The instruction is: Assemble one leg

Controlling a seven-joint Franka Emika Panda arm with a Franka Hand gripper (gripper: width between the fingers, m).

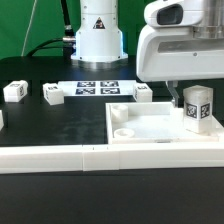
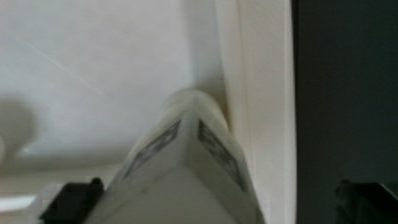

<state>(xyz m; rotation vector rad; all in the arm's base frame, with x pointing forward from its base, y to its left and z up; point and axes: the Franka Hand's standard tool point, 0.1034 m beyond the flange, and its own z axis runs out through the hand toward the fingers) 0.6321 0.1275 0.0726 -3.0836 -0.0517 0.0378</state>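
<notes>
Externally, leg (image 1: pixel 197 108) upright at panel (image 1: pixel 140 128) corner, wrist view alone shows gripper (image 2: pixel 222 203) wide, straddling it.

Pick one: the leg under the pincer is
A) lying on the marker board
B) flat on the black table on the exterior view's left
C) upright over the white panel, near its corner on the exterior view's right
C: the leg is upright below the pincer, over the white panel near its corner on the exterior view's right, well away from the marker board.
</notes>
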